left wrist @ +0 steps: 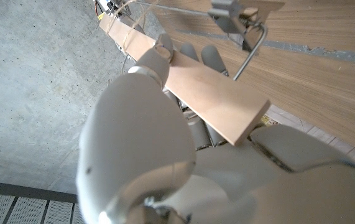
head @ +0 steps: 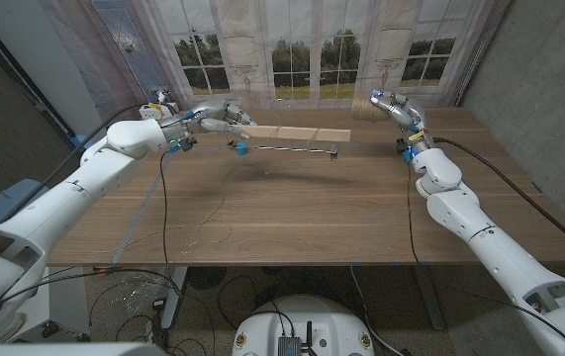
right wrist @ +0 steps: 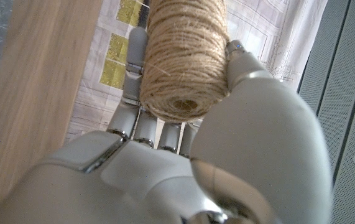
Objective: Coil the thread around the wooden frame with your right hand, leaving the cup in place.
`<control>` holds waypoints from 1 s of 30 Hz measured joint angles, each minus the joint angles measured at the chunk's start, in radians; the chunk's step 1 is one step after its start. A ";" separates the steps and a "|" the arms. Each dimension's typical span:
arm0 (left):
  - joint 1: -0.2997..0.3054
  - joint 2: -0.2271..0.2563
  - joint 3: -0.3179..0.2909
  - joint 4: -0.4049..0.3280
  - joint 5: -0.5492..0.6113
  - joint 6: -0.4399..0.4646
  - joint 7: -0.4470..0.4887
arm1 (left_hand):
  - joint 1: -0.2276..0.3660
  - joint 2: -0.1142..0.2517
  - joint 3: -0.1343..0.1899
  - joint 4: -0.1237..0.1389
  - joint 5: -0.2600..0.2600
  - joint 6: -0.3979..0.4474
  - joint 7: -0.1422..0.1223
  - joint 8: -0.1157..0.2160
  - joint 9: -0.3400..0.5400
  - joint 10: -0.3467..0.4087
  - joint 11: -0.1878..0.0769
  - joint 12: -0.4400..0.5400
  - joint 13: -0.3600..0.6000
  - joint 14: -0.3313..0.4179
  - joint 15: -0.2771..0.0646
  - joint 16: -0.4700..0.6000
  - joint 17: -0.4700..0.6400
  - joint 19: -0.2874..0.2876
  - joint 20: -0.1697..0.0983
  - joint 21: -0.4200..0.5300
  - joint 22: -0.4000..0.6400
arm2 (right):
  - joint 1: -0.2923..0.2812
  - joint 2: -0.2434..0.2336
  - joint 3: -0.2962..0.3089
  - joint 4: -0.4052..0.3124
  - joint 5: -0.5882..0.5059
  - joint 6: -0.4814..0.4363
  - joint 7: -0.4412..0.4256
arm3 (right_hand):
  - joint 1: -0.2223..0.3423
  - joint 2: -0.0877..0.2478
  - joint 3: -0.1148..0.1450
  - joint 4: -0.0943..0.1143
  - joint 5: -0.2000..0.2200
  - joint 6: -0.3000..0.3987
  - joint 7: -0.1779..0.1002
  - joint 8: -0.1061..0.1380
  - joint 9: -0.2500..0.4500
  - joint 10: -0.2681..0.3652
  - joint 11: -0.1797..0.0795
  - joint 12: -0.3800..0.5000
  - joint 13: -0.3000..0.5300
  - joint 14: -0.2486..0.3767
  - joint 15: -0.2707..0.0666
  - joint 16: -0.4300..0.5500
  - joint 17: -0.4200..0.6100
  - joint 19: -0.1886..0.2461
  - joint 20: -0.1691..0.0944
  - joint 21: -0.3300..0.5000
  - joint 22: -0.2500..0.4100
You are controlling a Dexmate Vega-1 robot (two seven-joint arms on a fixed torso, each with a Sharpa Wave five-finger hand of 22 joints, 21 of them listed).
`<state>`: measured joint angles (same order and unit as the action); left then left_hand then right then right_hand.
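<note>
Wooden table [head: 292, 213] before a curtained window [head: 292, 44], winding seemingly early on.

Right hand [head: 393, 102] raised at the far edge, fingers [right wrist: 137, 53] wrapped around a spool of twine [right wrist: 186, 56]. Across from it, left hand [head: 225, 119] gripping one end of the wooden frame [head: 297, 134], held above the tabletop. A few turns of thread apparently near the frame's far end [left wrist: 122, 37]; most winding left, by this judgement. Loose thread [head: 198, 222] trailing below; metal clamp [head: 333, 151] and blue piece [head: 241, 148] under the frame, possible snags. Cup not made out.
</note>
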<state>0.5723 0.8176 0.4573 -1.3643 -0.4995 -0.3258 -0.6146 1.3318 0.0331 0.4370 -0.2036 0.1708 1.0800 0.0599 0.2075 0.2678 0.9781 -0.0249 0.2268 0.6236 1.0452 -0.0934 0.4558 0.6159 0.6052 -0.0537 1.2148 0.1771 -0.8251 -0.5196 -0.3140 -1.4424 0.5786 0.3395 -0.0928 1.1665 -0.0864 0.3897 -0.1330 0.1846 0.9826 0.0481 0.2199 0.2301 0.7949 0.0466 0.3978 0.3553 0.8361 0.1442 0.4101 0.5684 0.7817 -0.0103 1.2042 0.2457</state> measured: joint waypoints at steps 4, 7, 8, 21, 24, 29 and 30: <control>0.000 -0.008 -0.005 0.006 -0.006 -0.008 0.007 | -0.001 0.001 0.000 0.000 0.000 0.000 0.000 0.004 0.001 0.000 0.000 0.000 0.000 0.000 0.000 0.000 0.002 -0.006 -0.005 0.000 0.000 | -0.025 -0.006 -0.001 -0.001 -0.001 -0.017 -0.015 | 0.000 0.000 0.000 0.000 0.000 0.000 0.000 0.000 0.000 0.000 0.000 -0.006 0.000 0.000 0.000 0.000 -0.001 0.000 0.000 0.001 -0.002; -0.001 -0.015 -0.008 0.011 -0.010 -0.012 0.012 | -0.001 0.001 0.000 0.000 0.000 0.000 0.000 0.004 0.001 0.000 0.000 0.000 0.000 0.000 0.000 0.000 0.003 -0.005 -0.005 0.000 0.000 | -0.038 -0.007 -0.006 0.002 0.001 -0.026 -0.017 | 0.000 0.000 0.003 -0.003 0.000 0.000 0.000 0.000 0.000 0.000 0.000 -0.006 0.000 0.000 0.000 -0.002 -0.001 -0.002 0.002 0.006 -0.005; -0.001 -0.017 -0.009 0.012 -0.010 -0.012 0.012 | -0.001 0.001 0.000 0.000 0.000 0.000 0.000 0.004 0.001 0.004 -0.004 0.000 0.000 0.000 0.000 0.000 0.003 -0.006 -0.005 0.000 0.000 | -0.038 -0.007 -0.006 0.002 0.002 -0.030 -0.016 | 0.000 0.000 0.003 -0.003 0.000 0.000 0.000 0.000 0.000 0.000 0.000 -0.006 0.000 0.000 0.000 -0.002 -0.001 -0.002 0.002 0.006 -0.005; 0.004 -0.038 -0.023 0.018 -0.015 -0.024 0.066 | -0.001 0.001 0.000 0.000 0.000 0.000 0.000 0.003 0.001 0.011 0.000 0.000 0.000 0.000 0.000 -0.004 0.002 -0.005 -0.005 0.006 0.000 | -0.066 -0.014 -0.047 0.045 0.015 -0.059 0.034 | 0.000 0.000 0.003 -0.003 0.000 0.000 0.000 0.000 0.000 0.000 0.000 -0.006 0.000 0.000 0.000 -0.006 0.003 -0.005 0.005 0.014 -0.010; 0.010 -0.042 -0.028 0.013 -0.015 -0.024 0.089 | -0.001 0.001 0.000 0.000 -0.002 0.000 0.000 0.003 0.000 0.011 0.000 0.000 0.002 0.000 0.000 -0.004 0.003 -0.005 -0.005 0.009 0.000 | -0.067 -0.014 -0.054 0.050 0.017 -0.060 0.046 | 0.000 0.000 0.003 -0.003 0.000 0.000 0.000 0.000 0.000 0.000 0.000 -0.006 0.000 0.000 0.000 -0.008 0.004 -0.005 0.005 0.014 -0.014; 0.021 -0.050 -0.035 0.004 -0.013 -0.024 0.127 | -0.001 0.001 0.000 0.000 -0.002 0.000 0.000 0.003 -0.003 0.011 0.000 0.000 0.005 0.000 0.000 -0.007 0.003 -0.005 -0.005 0.010 0.000 | -0.071 -0.017 -0.067 0.058 0.023 -0.064 0.075 | 0.000 0.000 0.003 -0.003 0.000 0.000 0.000 0.000 0.000 0.000 0.000 -0.012 0.000 0.000 0.000 -0.009 0.005 -0.015 0.000 0.023 -0.015; 0.024 -0.053 -0.037 0.002 -0.011 -0.025 0.140 | -0.001 0.001 0.000 0.000 -0.002 0.000 0.000 0.003 -0.004 0.011 0.000 0.000 0.004 0.000 0.000 -0.007 0.003 -0.006 -0.005 0.009 0.000 | -0.073 -0.018 -0.070 0.059 0.026 -0.064 0.084 | 0.000 0.000 0.004 -0.002 0.000 0.000 0.000 0.000 0.000 0.000 0.000 -0.012 0.000 0.000 0.000 -0.010 0.005 -0.015 0.000 0.023 -0.016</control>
<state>0.5963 0.7648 0.4199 -1.3626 -0.5106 -0.3503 -0.4745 1.3308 0.0341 0.4368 -0.2035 0.1684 1.0800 0.0600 0.2102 0.2642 0.9888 -0.0249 0.2268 0.6274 1.0451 -0.0934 0.4490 0.6190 0.5995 -0.0590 1.2243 0.1771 -0.8981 -0.5381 -0.3841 -1.3830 0.6042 0.2759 -0.0084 1.1665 -0.0864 0.3937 -0.1350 0.1846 0.9822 0.0479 0.2197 0.2300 0.7948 0.0465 0.3863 0.3551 0.8361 0.1442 0.4003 0.5729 0.7671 -0.0106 1.2276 0.2294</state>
